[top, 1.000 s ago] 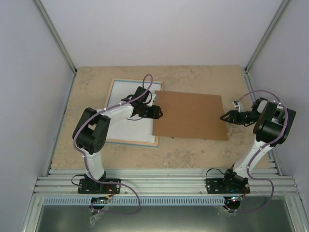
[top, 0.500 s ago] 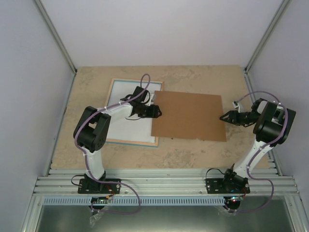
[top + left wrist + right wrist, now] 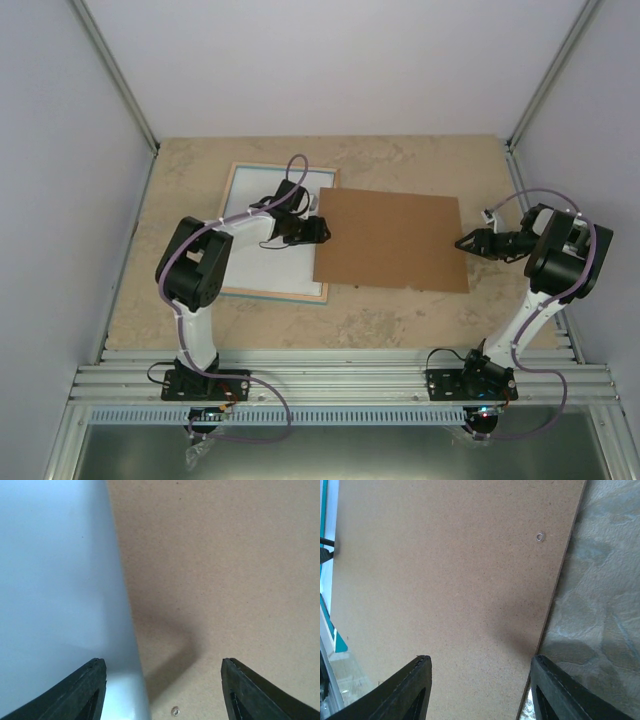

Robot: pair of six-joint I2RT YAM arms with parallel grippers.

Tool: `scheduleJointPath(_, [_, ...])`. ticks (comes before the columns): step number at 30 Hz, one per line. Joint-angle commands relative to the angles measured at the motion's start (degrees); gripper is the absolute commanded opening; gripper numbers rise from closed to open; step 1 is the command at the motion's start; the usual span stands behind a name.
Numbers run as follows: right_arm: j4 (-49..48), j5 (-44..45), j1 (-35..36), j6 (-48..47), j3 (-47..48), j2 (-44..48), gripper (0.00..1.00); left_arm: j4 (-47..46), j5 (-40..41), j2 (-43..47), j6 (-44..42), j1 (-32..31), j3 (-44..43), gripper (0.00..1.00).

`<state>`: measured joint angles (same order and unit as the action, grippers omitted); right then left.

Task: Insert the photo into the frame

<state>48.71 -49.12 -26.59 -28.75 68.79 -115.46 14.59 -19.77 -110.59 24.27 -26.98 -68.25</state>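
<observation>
Beige marbled table, white walls

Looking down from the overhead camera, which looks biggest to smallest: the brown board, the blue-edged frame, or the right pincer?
1. The brown board and the frame look about alike. The frame is partly covered, so I won't rank them.
2. The right pincer is by far the smallest.

Soft, even light from above fills the overhead view. The pale walls look slightly washed out, and shadows on the table are faint. Below the left gripper and the right gripper, a blurred dark shadow falls on the backing board. The board's grain is sharp, but the fingertips look soft.
</observation>
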Motion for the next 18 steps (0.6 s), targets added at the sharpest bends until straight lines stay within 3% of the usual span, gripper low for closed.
scheduleJointPath(1, [1.25,1.98,0.13,-0.3,-1.8,-1.14,0.55,-0.75,-1.98,-1.56,0.86,0.5,-0.31,0.64])
scheduleJointPath(10, [0.61,1.16,0.18,0.09,-2.1,-1.9,0.55,-3.56,-13.74,-1.63,1.09,0.42,-1.19,0.54])
scheduleJointPath(18, [0.84,-0.14,0.21,-0.66,-1.49,-1.0,0.55,-8.74,-20.4,4.1,7.81,0.44,-2.77,0.29])
